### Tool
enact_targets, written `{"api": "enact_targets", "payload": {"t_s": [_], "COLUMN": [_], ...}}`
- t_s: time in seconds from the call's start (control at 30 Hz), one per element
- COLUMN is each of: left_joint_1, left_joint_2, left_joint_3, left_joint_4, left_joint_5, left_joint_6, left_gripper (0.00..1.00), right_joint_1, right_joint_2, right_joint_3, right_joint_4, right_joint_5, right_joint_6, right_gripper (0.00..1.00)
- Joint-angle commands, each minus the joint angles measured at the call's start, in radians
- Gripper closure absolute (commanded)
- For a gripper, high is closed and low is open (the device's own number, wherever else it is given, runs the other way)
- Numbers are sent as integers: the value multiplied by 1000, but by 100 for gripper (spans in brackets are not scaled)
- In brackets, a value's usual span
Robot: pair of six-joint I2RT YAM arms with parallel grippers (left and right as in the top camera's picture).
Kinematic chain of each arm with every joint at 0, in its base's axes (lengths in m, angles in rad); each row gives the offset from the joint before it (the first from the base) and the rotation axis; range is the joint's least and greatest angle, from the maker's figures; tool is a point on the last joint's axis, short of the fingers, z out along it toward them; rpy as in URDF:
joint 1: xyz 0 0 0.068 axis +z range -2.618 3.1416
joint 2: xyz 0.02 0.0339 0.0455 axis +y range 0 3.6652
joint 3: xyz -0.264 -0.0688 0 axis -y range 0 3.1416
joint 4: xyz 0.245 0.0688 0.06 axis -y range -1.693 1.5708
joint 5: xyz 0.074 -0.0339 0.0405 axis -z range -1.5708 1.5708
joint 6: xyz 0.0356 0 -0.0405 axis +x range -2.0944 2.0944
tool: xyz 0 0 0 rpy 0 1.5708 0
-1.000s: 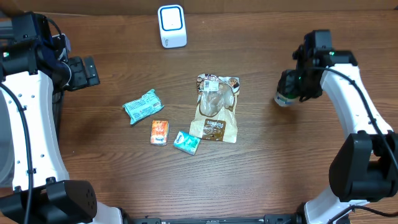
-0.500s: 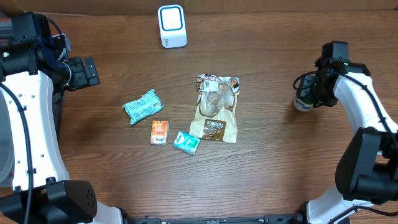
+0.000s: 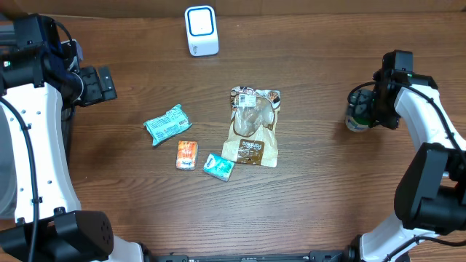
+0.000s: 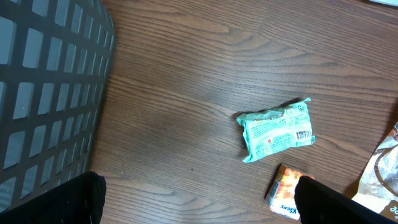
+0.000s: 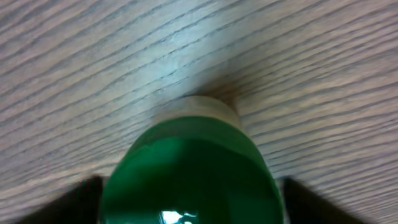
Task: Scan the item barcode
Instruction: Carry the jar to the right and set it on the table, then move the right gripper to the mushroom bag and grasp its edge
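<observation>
Now your right pincer (image 3: 366, 109) is sitting further right than a moment ago, and the green bottle (image 3: 355, 110) is there between its fingers. The bottle is standing on the counter (image 3: 313, 189), showing a shiny green top. You cannot tell if it is being squeezed. Your left pincer (image 4: 198, 202) is hanging wide apart.
</observation>
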Motion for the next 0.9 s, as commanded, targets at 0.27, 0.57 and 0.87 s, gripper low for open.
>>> {"api": "enact_targets", "payload": {"t_s": [0.27,0.57,0.87], "left_joint_1": [3,3,3], "left_joint_2": [-18,-18,-18], "left_joint_3": [15,15,15], "left_joint_4": [1,1,1], "left_joint_5": [-3,-3,-3], "left_joint_6": [8,8,8], "left_gripper": [0,1,0], "right_joint_1": [16,78,190], "right_joint_2": [-23,-61,-61], "right_joint_3": [251,373,184], "right_joint_4": [-243,-346,-168], "right_joint_5": [-81,-469,-476], "right_joint_6": [3,2,32], "right_gripper": [0,0,7]}}
